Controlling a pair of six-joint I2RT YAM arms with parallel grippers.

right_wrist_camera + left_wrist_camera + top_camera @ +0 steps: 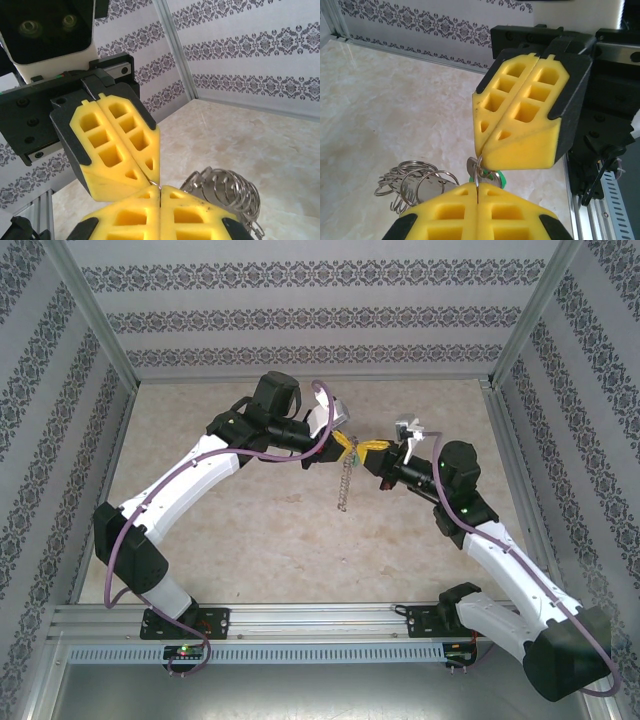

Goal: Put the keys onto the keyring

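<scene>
My two grippers meet tip to tip above the middle of the table, the left gripper [347, 440] and the right gripper [378, 448] both shut. The keyring [345, 485] hangs below them like a chain. In the left wrist view its bunched rings [412, 182] dangle left of my left gripper [477, 192], which pinches a thin wire of the loop. The keys [471, 167], a silvery key with a green tag [501, 177], sit between the tips. The right gripper [481, 157] pinches a small ring at the key's head. From the right wrist, the keyring [225, 187] hangs beside the right gripper [160, 192].
The table [250, 540] is beige marble-patterned, walled by patterned panels and aluminium posts [100, 330]. An aluminium rail [320, 620] at the near edge carries both arm bases. Open tabletop lies around the hanging ring.
</scene>
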